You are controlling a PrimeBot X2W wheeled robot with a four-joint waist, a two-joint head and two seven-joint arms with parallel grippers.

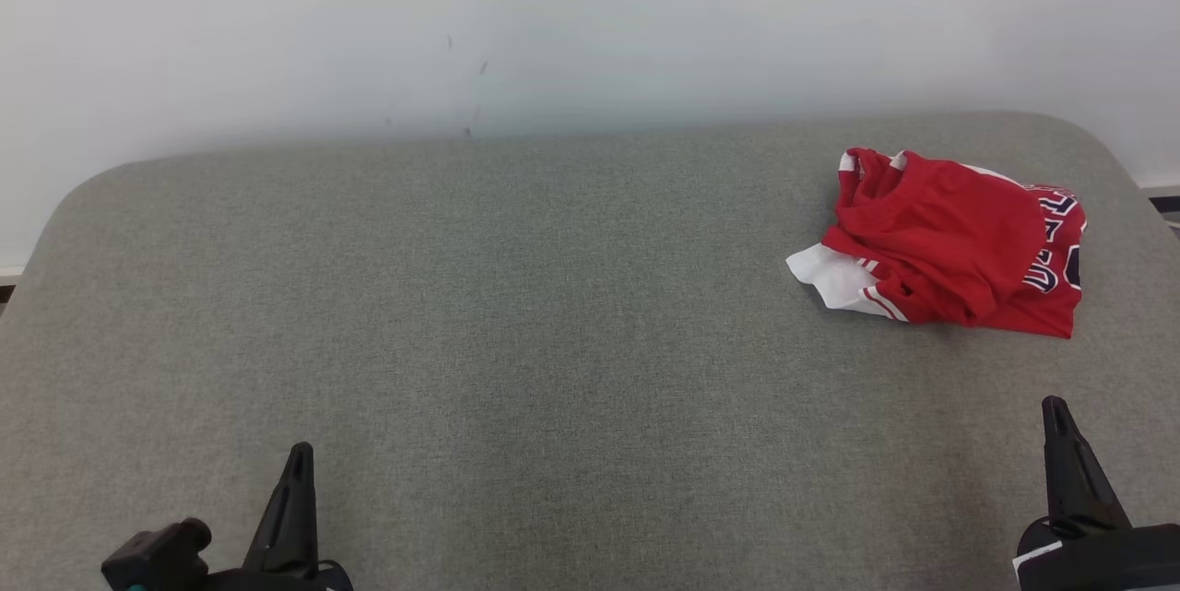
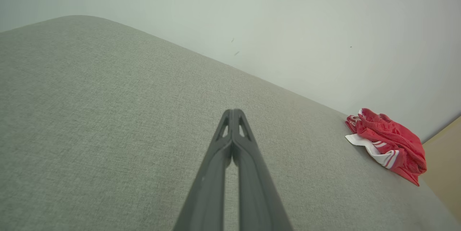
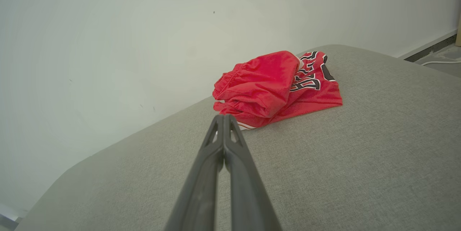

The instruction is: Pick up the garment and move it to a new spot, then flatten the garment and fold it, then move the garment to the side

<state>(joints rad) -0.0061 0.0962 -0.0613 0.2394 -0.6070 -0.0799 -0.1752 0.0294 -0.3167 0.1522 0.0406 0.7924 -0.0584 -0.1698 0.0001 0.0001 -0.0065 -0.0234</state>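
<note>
The garment [image 1: 949, 241] is a pair of red shorts with white trim and dark lettering, lying bunched at the far right of the grey table [image 1: 516, 314]. It also appears at the right edge of the left wrist view as the garment [image 2: 389, 144], and ahead of the fingers in the right wrist view as the garment [image 3: 277, 87]. My left gripper [image 1: 300, 453] rests low at the near left, shut and holding nothing, its fingertips together [image 2: 233, 112]. My right gripper [image 1: 1054, 407] is at the near right, shut and empty [image 3: 223, 116], well short of the garment.
A pale wall [image 1: 553, 19] runs directly behind the table's rounded far edge. Floor and a white cable [image 3: 441, 61] lie beyond the table's right end. A broad stretch of bare grey cloth spreads left of the garment.
</note>
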